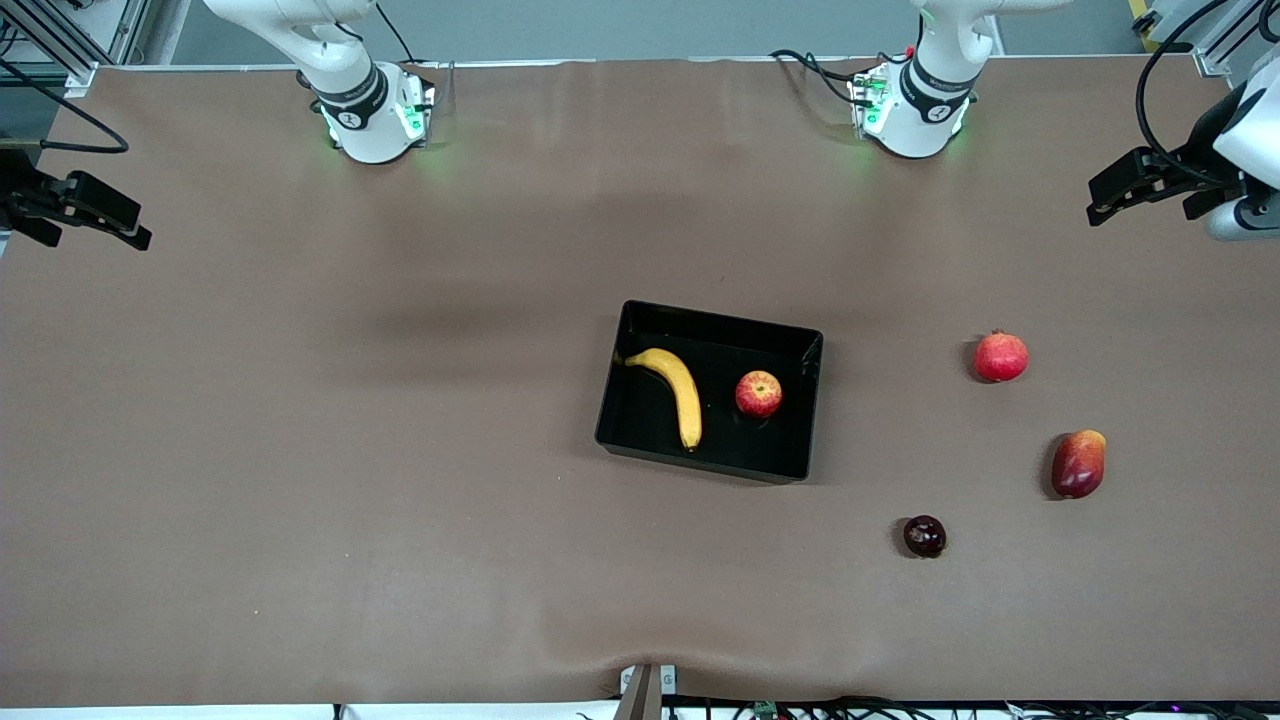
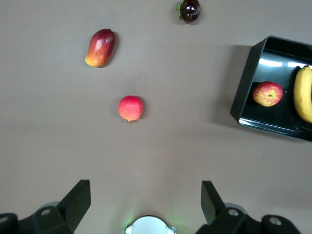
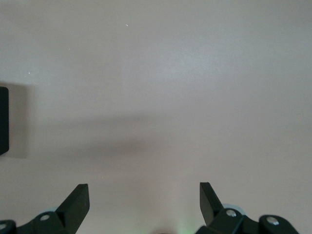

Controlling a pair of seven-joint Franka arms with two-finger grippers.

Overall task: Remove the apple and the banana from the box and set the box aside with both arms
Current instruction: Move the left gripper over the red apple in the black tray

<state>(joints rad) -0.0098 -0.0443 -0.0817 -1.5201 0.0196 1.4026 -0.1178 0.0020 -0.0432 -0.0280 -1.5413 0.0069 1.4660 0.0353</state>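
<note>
The shallow glossy black plastic box (image 1: pixel 790 345) sits on the brown tabletop (image 1: pixel 300 450) and is my landmark for everything else. Inside it lie the long curved yellow banana (image 1: pixel 677 393), toward the right arm's end of the box, and the small round red apple with yellowish streaks (image 1: pixel 759 394) just beside it, toward the left arm's end; the two fruits do not touch.

Outside the box, toward the left arm's end of the tabletop, three more fruits lie well apart from it and from each other: a round red pomegranate with a crown tip (image 1: pixel 1001 357), an oblong red-and-yellow mango (image 1: pixel 1079 464) nearer the front camera than the box's middle, and a small dark maroon round fruit (image 1: pixel 925 536) nearer the camera still.

My left end effector (image 1: pixel 1135 190) hangs over the left arm's edge of the tabletop, fingers spread wide and holding nothing. My right end effector (image 1: pixel 85 212) hangs over the right arm's edge, likewise spread and empty.
</note>
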